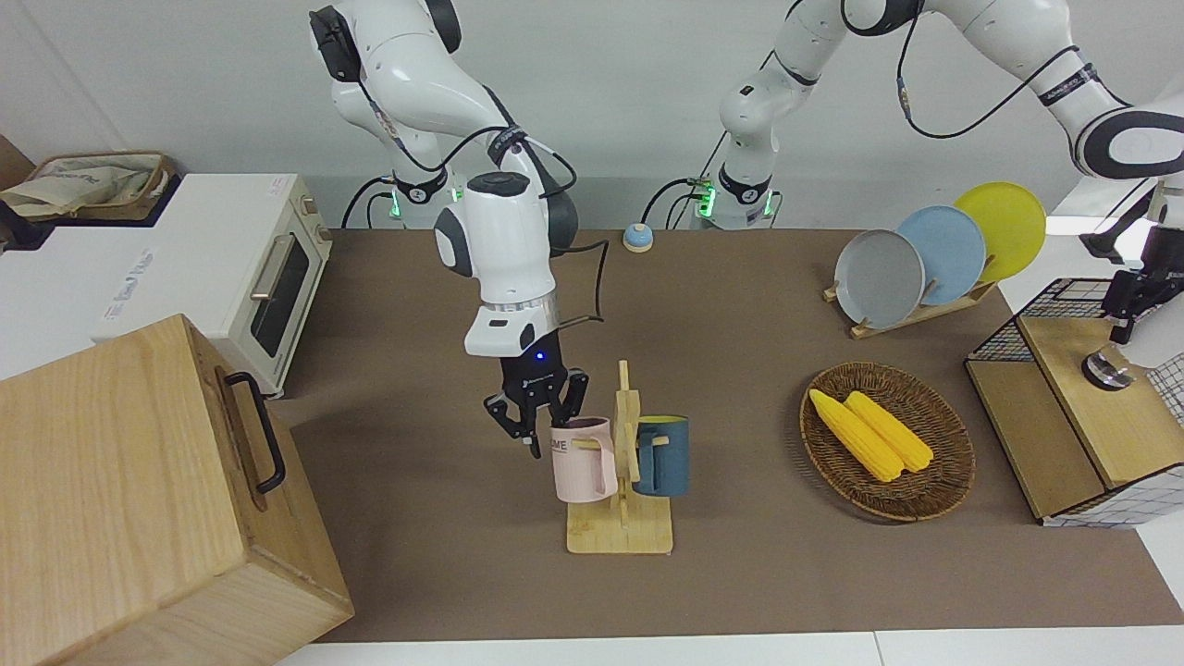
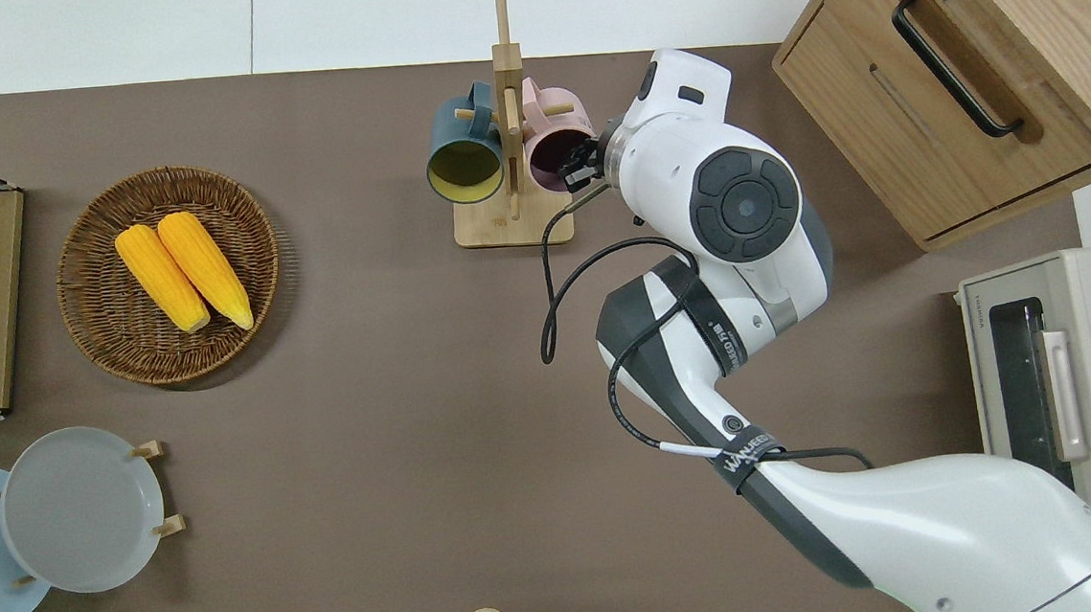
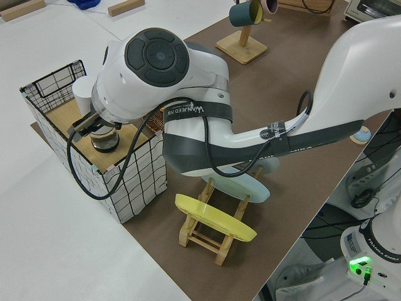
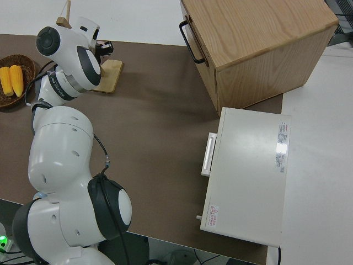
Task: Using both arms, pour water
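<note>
Front camera faces the robots across the table (image 1: 416, 555). Overhead looks straight down. Left side sits raised, close on the left arm's wrist. Right side looks along the right arm. Front and overhead share the mug rack (image 1: 622, 518) (image 2: 513, 222), just beside the right gripper (image 1: 535, 416).
</note>
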